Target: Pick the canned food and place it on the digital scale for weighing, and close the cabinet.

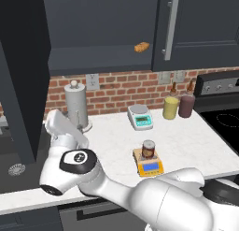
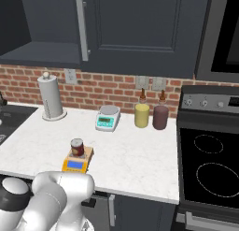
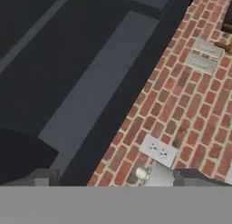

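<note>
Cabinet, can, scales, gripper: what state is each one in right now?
cabinet: left door open, right door shut.
canned food: upright on the digital scale.
digital scale: loaded, blue display showing.
grey-white scale: plate bare.
gripper: cannot tell.

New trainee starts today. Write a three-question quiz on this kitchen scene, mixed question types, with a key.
1. True or false: the canned food stands on the digital scale.
2. Multiple choice: the cabinet is
A. fully shut
B. open on its left side, with its left door swung out
C. missing both doors
3. Fill in: on the cabinet shelf lies a small orange-brown ____ piece.

Key
1. True: the can sits upright on the orange-yellow scale's plate.
2. B: the shelf is exposed; the right door with its silver handle is closed.
3. food
</note>
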Robot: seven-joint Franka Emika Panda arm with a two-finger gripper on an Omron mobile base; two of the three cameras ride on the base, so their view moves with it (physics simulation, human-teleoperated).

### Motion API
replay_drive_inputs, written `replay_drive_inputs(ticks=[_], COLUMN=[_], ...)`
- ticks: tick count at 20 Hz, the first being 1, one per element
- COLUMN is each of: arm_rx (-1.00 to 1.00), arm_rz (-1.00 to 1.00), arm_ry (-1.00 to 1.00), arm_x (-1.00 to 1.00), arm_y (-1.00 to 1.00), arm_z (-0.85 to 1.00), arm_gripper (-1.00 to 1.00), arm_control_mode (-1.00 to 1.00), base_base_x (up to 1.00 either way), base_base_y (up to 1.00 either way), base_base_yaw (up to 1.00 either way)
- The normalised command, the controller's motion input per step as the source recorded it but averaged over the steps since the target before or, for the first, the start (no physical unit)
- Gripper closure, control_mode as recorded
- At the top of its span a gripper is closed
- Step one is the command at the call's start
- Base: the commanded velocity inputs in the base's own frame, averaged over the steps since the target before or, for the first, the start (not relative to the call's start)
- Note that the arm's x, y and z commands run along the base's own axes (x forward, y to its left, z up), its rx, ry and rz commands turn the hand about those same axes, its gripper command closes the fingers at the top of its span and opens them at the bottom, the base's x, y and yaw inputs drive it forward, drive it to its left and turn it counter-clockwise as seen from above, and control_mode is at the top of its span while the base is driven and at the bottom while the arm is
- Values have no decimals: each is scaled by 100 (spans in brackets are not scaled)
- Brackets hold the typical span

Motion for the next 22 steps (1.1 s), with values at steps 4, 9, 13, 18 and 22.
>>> replay_drive_inputs(ticks=[4, 9, 13, 18, 22], arm_rx=[-25, -13, -3, -3, -2], arm_rz=[0, -2, -9, -9, -6], arm_ry=[0, -4, 0, 5, 4], arm_x=[4, 0, 0, 5, 3], arm_y=[21, 26, 40, 48, 45], arm_z=[-40, -2, 0, 0, 0], arm_gripper=[-100, -100, -100, -100, -100], arm_control_mode=[-100, -100, -100, -100, -100], base_base_x=[0, 0, 0, 0, 0], base_base_y=[0, 0, 0, 0, 0], base_base_yaw=[0, 0, 0, 0, 0])
